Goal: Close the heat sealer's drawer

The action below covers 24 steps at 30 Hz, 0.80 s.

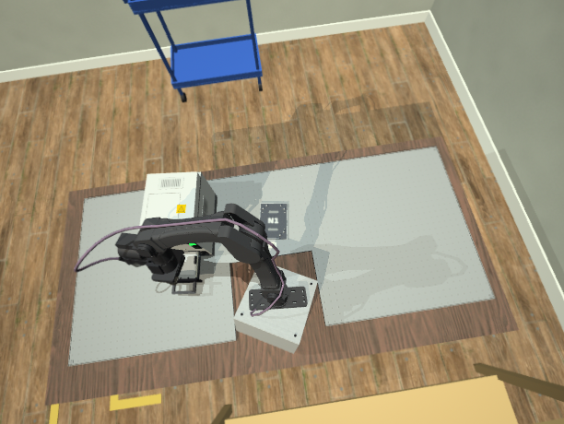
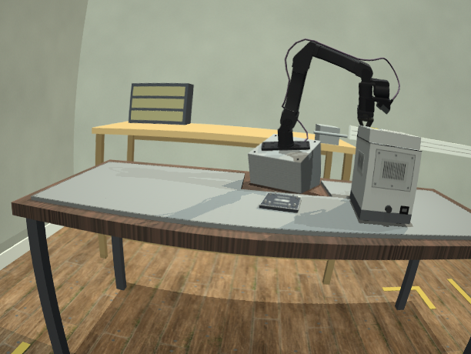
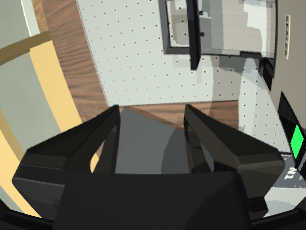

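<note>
The white heat sealer [image 1: 171,198] [image 2: 385,173] stands on the left of the grey table mat [image 1: 138,323]. Its drawer [image 1: 190,272] [image 3: 229,22] is pulled out toward the table's front, with a dark handle frame [image 1: 184,288] [image 3: 174,25] at its end. A pale sheet [image 3: 240,18] lies in the drawer; I cannot make out the sealing frame. The sealer's light [image 1: 193,245] [image 3: 297,140] is green. My gripper [image 1: 176,273] [image 2: 365,124] [image 3: 152,112] hangs above the drawer in front of the sealer, pointing down. It is open, with nothing between the fingers.
A dark plate marked N1 [image 1: 274,221] [image 2: 280,202] lies right of the sealer. The arm's grey base block [image 1: 272,324] [image 2: 285,167] stands at the table's middle. A blue cart [image 1: 217,60] stands on the floor, and a yellow wooden table [image 2: 192,131] stands beside this one.
</note>
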Tool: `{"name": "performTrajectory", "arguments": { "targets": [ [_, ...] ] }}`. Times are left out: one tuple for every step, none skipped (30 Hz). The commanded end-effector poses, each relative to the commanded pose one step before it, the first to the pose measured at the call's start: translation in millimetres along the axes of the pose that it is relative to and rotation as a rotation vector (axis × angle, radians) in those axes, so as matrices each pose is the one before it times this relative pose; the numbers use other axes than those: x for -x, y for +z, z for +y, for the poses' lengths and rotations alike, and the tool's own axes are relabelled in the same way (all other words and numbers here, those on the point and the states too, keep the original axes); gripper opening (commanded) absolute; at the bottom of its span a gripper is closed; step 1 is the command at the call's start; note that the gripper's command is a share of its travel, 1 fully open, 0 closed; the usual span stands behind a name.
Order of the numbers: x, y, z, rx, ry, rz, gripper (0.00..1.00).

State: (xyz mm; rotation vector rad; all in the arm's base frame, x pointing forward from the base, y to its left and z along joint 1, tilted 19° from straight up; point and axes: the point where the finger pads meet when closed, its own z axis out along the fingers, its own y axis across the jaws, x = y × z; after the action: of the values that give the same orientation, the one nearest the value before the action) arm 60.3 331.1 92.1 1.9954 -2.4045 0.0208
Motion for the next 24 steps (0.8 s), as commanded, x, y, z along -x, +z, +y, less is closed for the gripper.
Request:
{"name": "performTrajectory", "arguments": {
  "targets": [
    [12.35, -20.27, 5.15, -0.00147, -0.02267, -0.08359, 0.45],
    [0.0, 0.0, 0.0, 0.0, 0.0, 0.0, 0.45],
    [0.0, 0.0, 0.0, 0.0, 0.0, 0.0, 0.45],
    [0.0, 0.0, 0.0, 0.0, 0.0, 0.0, 0.45],
    [0.0, 0.0, 0.0, 0.0, 0.0, 0.0, 0.45],
    [0.0, 0.0, 0.0, 0.0, 0.0, 0.0, 0.45],
    [0.0, 0.0, 0.0, 0.0, 0.0, 0.0, 0.45],
    [0.0, 0.0, 0.0, 0.0, 0.0, 0.0, 0.45],
    [0.0, 0.0, 0.0, 0.0, 0.0, 0.0, 0.45],
    [0.0, 0.0, 0.0, 0.0, 0.0, 0.0, 0.45],
    [0.0, 0.0, 0.0, 0.0, 0.0, 0.0, 0.45],
    [0.0, 0.0, 0.0, 0.0, 0.0, 0.0, 0.45],
    [0.0, 0.0, 0.0, 0.0, 0.0, 0.0, 0.45],
    [0.0, 0.0, 0.0, 0.0, 0.0, 0.0, 0.45],
    [0.0, 0.0, 0.0, 0.0, 0.0, 0.0, 0.45],
    [0.0, 0.0, 0.0, 0.0, 0.0, 0.0, 0.45],
    [0.0, 0.0, 0.0, 0.0, 0.0, 0.0, 0.45],
    [0.0, 0.0, 0.0, 0.0, 0.0, 0.0, 0.45],
    [0.0, 0.0, 0.0, 0.0, 0.0, 0.0, 0.45],
    [0.0, 0.0, 0.0, 0.0, 0.0, 0.0, 0.45],
    [0.0, 0.0, 0.0, 0.0, 0.0, 0.0, 0.45],
    [0.0, 0.0, 0.0, 0.0, 0.0, 0.0, 0.45],
    [0.0, 0.0, 0.0, 0.0, 0.0, 0.0, 0.45],
    [-11.68, 14.14, 0.03, -0.03955, 0.00702, 0.04223, 0.3]
  ]
}}
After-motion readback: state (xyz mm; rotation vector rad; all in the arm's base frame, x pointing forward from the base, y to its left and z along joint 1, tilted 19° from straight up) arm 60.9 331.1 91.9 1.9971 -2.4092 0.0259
